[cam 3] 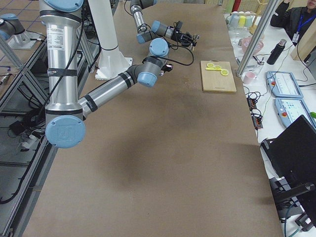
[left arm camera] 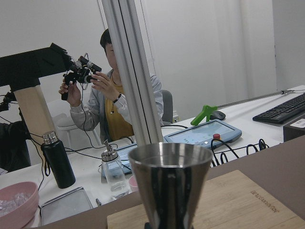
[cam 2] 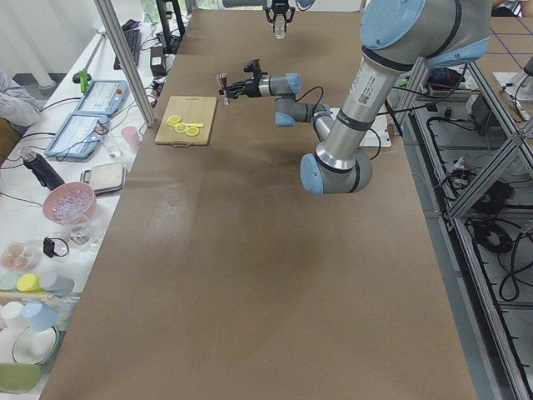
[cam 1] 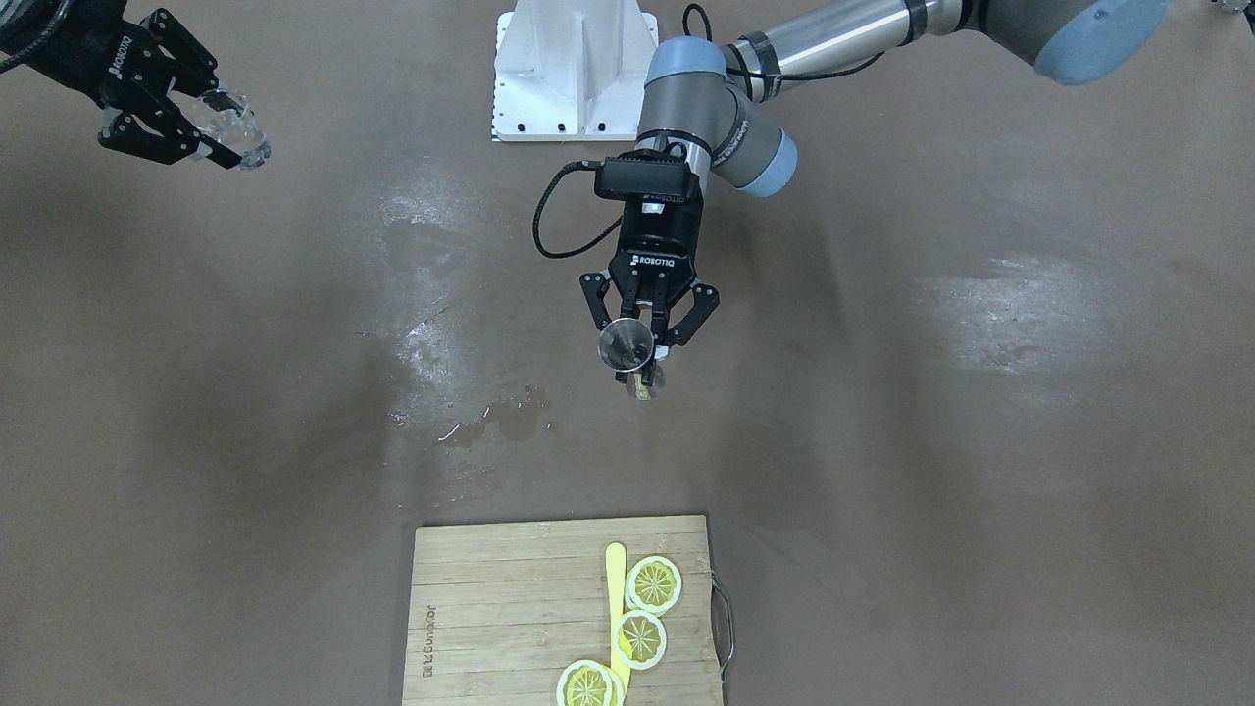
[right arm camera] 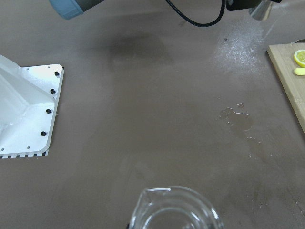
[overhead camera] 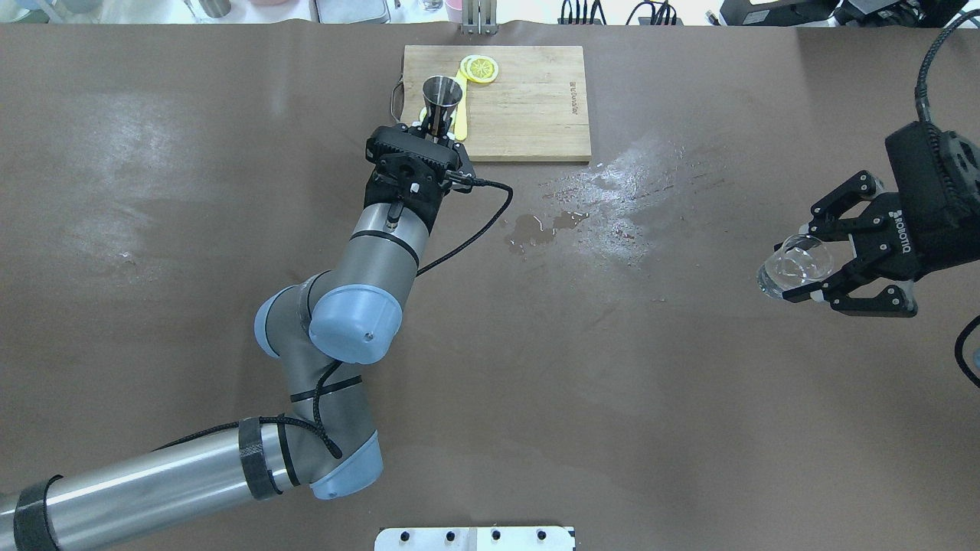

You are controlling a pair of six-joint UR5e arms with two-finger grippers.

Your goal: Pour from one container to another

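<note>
L gripper (cam 1: 647,338) pinched a shiny steel cone jigger (overhead camera: 442,93), upright, held in air mid-table. R gripper (overhead camera: 811,264) clamped round a clear spouted glass cup (cam 1: 233,126), far to jigger's right, well apart. Gap had to close b4 any pour, imo.

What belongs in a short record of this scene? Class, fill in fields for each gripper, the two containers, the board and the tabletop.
left gripper: shut on the metal jigger, upright, wide mouth up, raised over the table
right gripper: shut on the clear glass, far out on the robot's right
containers: wide apart, pour not yet begun
contents: cannot tell
cutting board: lemon slices and a yellow strip lie on it
tabletop: wet patch near the board
</note>
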